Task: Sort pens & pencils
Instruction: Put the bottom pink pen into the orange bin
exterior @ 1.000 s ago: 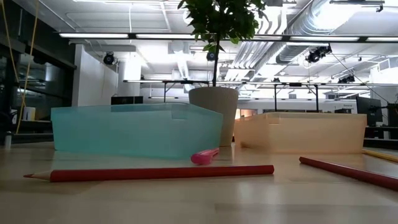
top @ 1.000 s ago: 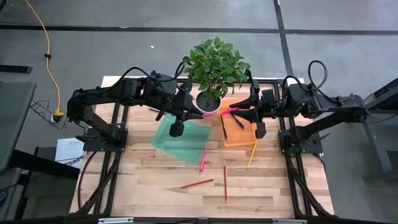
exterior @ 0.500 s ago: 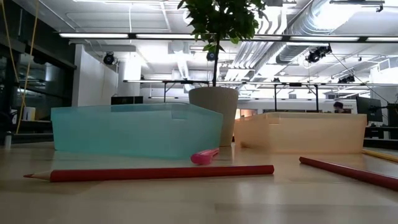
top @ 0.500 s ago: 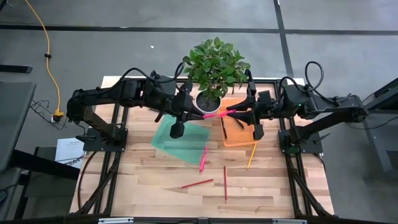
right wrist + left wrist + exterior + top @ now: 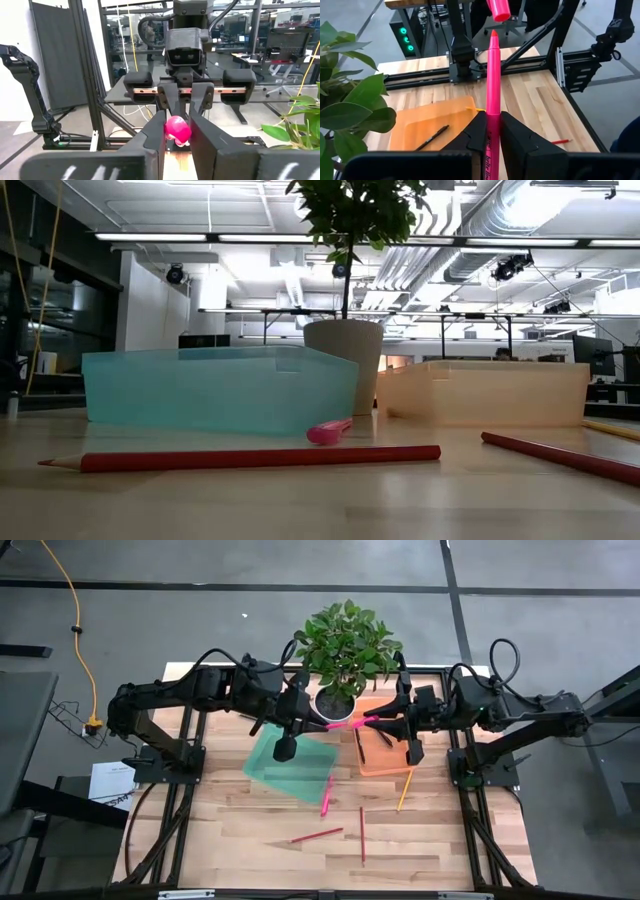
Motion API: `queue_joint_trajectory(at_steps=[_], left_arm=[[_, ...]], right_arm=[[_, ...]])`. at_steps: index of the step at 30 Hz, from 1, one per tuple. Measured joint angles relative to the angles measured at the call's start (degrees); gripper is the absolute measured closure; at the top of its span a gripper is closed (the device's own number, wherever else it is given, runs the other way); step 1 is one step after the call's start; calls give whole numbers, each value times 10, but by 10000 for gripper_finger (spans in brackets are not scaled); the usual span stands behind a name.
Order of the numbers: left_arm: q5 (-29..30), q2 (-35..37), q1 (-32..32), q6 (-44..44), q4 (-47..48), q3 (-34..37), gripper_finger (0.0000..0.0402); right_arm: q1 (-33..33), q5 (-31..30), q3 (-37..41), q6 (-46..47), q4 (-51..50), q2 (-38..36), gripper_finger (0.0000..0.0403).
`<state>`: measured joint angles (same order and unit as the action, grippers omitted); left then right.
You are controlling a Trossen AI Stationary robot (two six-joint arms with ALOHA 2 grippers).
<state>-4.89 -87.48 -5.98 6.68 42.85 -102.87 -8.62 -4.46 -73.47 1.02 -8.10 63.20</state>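
A wooden desk (image 5: pixel 250 830) in a workshop carries a teal tray (image 5: pixel 292 772), an orange tray (image 5: pixel 383 752) and a potted plant (image 5: pixel 343 648) at the far edge. Pencils (image 5: pixel 316 835) and a pink pen (image 5: pixel 326 796) lie on open wood toward the near edge. Above the trays, the left gripper (image 5: pixel 489 131) clamps a pink pen body (image 5: pixel 492 80); the right gripper (image 5: pixel 177 131) pinches its cap (image 5: pixel 177 129), just apart.

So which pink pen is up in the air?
The bright pink pen held between the left gripper and right gripper, beside the plant pot; the other pink pen lies on the wooden table.
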Motion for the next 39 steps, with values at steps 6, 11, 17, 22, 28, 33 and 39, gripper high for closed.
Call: queue_joint_trajectory(at_steps=[6, 11, 17, 22, 28, 33, 39], left_arm=[[0, 0, 0, 2, 0, 0, 373], [-1, 0, 0, 3, 0, 0, 373], [-9, 0, 0, 3, 0, 0, 373], [-9, 0, 0, 3, 0, 0, 373], [-13, 0, 0, 3, -1, 0, 373], [-17, 0, 0, 4, -12, 0, 373], [-17, 0, 0, 4, -13, 0, 373]], right_arm=[[0, 0, 0, -2, 5, 6, 352], [3, 0, 0, -2, 8, 7, 352], [9, 4, 0, -2, 9, 7, 352], [9, 5, 0, -4, 11, 7, 352], [9, 5, 0, -4, 11, 7, 352], [12, 6, 0, -4, 12, 9, 352], [12, 6, 0, -4, 12, 10, 352]])
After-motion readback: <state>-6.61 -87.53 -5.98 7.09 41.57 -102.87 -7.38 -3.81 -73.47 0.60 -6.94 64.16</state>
